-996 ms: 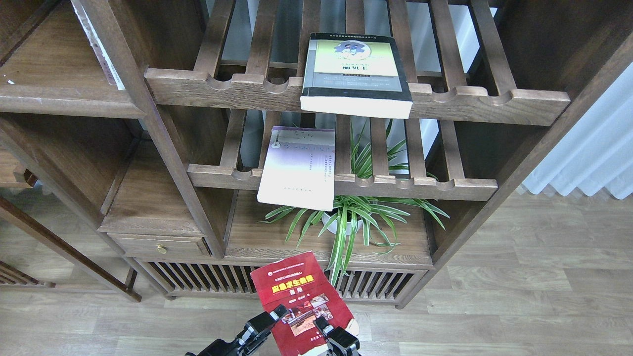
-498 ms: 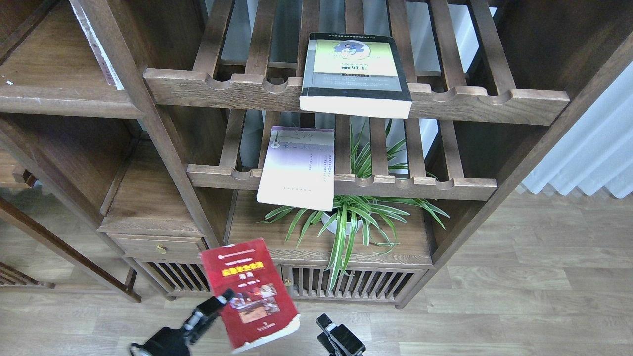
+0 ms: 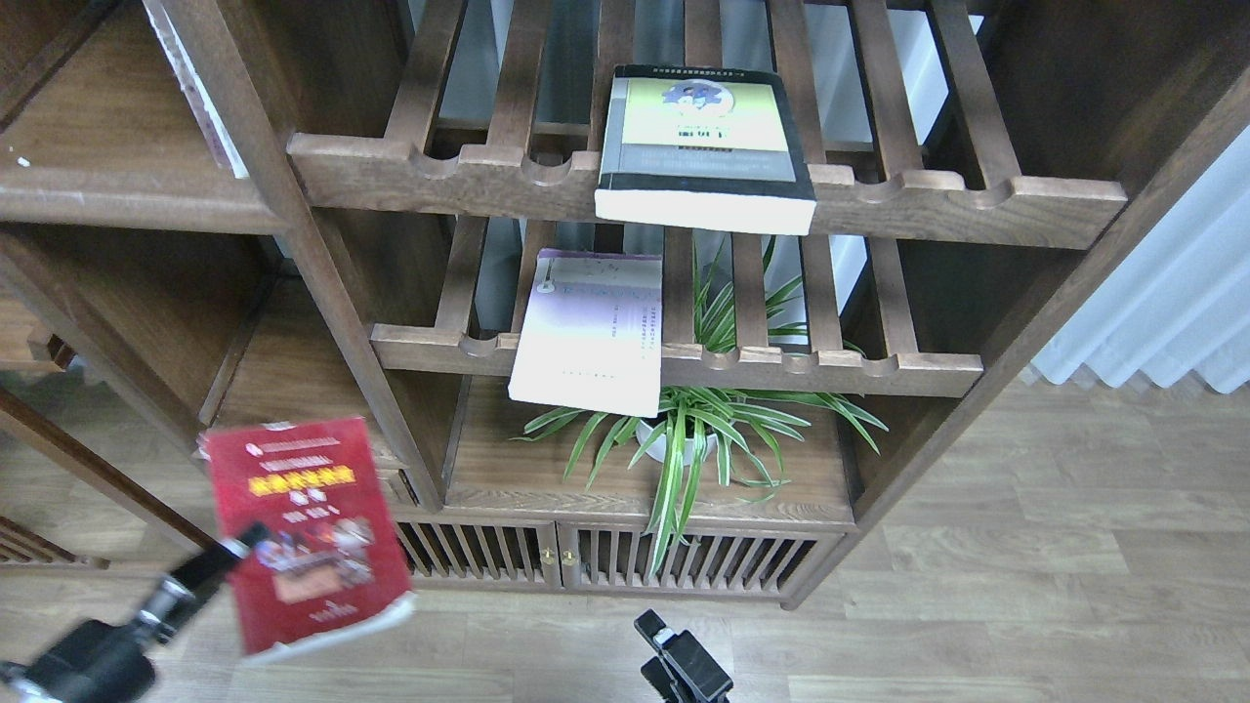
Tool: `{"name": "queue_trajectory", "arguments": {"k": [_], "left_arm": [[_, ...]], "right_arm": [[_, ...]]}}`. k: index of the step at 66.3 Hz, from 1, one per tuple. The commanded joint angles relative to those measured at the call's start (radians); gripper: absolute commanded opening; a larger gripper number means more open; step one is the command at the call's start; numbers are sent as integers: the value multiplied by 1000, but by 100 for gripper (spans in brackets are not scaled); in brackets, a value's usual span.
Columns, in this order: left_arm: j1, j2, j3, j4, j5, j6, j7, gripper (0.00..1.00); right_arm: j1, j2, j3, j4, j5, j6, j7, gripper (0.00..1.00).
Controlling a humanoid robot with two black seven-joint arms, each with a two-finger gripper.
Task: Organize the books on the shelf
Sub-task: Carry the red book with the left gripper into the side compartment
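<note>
- Books first: red book [image 3: 305,532] w/ yellow title is sitting in my left gripper [image 3: 244,540] at lower left, cover facing me, blurred, hanging over the floor in front of the bookcase's left section.
- Left gripper is clamping the red book's left edge; one dark finger [image 3: 252,534] is lying across the cover, the other is hidden behind it.
- Right gripper [image 3: 652,623] is poking up at bottom centre, holding nothing; it's seen end-on and dark, so I can't tell how far apart the fingers are.
- Potted plant [image 3: 695,430] is sitting on the low board above the slatted cabinet doors [image 3: 547,555], long leaves spilling over the front edge.
- Lavender-white book [image 3: 589,332] is lying flat on the lower slatted rack [image 3: 830,369], near end overhanging the notched rail, just above the plant.
- Black-grey book [image 3: 705,146] w/ yellow panel is lying flat on the upper slatted rack [image 3: 977,200], also overhanging the front rail a bit.
- Solid shelf [image 3: 107,190] w/ rounded front edge is at upper left; a thin pale book spine [image 3: 200,107] is leaning against the upright post there.
</note>
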Motion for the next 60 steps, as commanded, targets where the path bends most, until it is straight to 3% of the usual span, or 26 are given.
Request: {"name": "queue_trajectory", "arguments": {"k": [1,25,31,43,60], "left_arm": [[57,33,-162,-62,-2,0,22,4],[46,232,-507,-93,1,0,39,4],[-38,297,-564,-81,16,0,56,4],[-289,301,-554,-53,165,0,139,4],[-648,252,-508,51,493,0,148,4]], "right_arm": [[0,-1,-3,-12,-1,0,0,98],[9,5,-5,-50,-1,0,0,99],[9,5,-5,-50,-1,0,0,99],[8,5,-6,-50,-1,0,0,99],[-3,4,-6,-49,1,0,2,99]]}}
